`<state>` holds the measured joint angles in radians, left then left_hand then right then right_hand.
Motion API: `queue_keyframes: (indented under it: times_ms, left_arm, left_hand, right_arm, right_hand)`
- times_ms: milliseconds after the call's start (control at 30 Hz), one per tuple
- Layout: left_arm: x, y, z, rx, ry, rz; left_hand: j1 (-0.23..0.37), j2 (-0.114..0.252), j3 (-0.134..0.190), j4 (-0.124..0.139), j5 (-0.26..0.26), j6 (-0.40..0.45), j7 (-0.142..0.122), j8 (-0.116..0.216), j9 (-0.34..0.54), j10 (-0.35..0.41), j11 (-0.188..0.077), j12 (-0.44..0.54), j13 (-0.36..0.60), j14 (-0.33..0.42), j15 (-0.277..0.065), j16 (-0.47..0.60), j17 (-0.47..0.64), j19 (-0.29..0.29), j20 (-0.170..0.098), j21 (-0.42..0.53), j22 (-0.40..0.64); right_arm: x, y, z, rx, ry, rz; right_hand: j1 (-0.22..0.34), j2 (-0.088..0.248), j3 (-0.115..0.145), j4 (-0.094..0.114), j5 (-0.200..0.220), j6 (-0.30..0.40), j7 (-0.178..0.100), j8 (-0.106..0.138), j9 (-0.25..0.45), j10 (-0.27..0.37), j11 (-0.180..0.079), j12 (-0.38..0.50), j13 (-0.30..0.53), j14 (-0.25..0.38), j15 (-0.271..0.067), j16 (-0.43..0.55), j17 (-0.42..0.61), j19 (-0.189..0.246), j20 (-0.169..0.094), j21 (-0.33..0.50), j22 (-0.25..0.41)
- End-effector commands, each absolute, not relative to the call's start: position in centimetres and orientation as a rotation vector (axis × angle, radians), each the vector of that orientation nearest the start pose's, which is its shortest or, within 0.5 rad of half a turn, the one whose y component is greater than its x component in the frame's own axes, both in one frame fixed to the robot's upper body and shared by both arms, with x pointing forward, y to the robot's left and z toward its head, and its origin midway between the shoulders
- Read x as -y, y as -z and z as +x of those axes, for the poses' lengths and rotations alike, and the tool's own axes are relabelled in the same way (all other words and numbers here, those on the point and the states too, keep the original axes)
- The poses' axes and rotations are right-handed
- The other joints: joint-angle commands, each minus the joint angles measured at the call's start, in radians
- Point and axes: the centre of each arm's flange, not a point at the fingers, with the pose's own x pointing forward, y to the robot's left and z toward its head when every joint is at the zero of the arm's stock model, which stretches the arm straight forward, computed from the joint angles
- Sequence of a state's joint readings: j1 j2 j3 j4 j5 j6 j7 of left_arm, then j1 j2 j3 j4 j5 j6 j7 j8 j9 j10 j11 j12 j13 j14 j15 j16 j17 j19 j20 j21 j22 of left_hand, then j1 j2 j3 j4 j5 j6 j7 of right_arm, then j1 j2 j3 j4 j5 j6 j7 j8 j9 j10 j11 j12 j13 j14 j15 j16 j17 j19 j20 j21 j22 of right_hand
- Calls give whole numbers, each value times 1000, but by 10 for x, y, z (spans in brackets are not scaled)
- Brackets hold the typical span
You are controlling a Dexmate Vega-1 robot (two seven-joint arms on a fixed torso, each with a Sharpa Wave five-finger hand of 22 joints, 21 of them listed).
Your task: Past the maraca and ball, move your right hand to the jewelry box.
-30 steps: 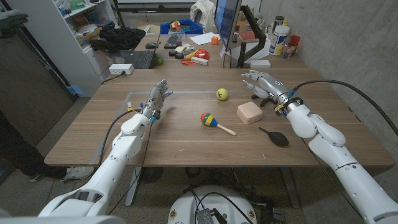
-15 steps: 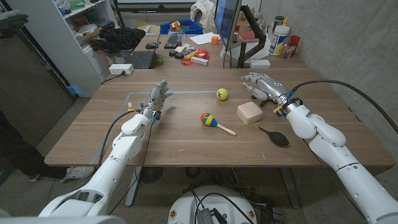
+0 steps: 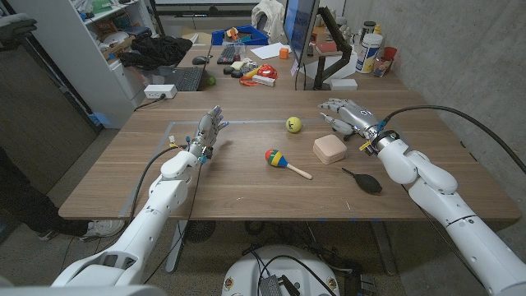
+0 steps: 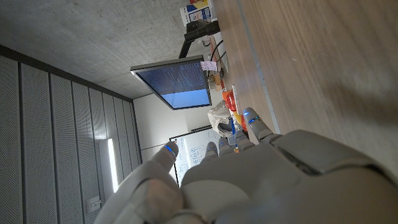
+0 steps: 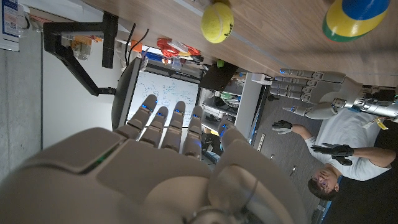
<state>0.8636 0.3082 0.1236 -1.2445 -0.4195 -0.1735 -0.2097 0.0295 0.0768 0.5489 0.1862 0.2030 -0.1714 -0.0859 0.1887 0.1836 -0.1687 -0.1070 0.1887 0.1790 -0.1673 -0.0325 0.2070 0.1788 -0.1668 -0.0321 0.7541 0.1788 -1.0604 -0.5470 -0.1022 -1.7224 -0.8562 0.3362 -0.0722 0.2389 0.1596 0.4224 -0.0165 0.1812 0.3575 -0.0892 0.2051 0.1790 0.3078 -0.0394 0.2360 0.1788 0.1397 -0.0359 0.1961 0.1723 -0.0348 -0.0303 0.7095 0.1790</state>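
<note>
One small beige box [image 3: 329, 149] with rounded corners is lying on the wooden table [image 3: 246, 185]; both hands, right [image 3: 345, 112] and left [image 3: 207, 131], are holding nothing, fingers apart.

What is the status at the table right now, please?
Right hand open, hovering just behind the jewelry box, not touching. Left hand open, idle. Ball and maraca lie left of the box, clear of the hand's path.

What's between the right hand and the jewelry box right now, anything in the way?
Nothing visible. In the head view the right hand hovers just behind the jewelry box, with bare table between them. The ball and maraca lie off to the box's other side, and the black bulb sits nearer the robot.
</note>
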Motion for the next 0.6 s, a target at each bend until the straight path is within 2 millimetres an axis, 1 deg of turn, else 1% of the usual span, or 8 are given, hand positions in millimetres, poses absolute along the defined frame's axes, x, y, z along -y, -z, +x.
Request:
queue_keyframes:
  times_ms: [33,600]
  left_arm:
    - [-292,42,665,537,225,-33]
    - [-292,44,663,536,222,-34]
  left_hand:
    - [-4,96,6,-1,5,-25,-8,2,2,-2,-3,1,2,-43,-27,-1,6,-67,-60,-3,5]
    - [-5,97,6,-1,5,-26,-8,1,2,-1,-4,1,2,-42,-28,-1,6,-66,-60,-5,5]
  right_arm:
    - [258,-7,557,909,91,-1455]
    - [256,-4,559,898,78,-1498]
  right_hand:
    - [17,1,3,-7,3,12,0,4,6,13,3,4,3,9,-34,-3,0,6,-58,-1,2]
    - [29,2,7,-16,2,22,-1,2,6,18,-1,2,3,14,-39,-4,-1,10,-59,-4,2]
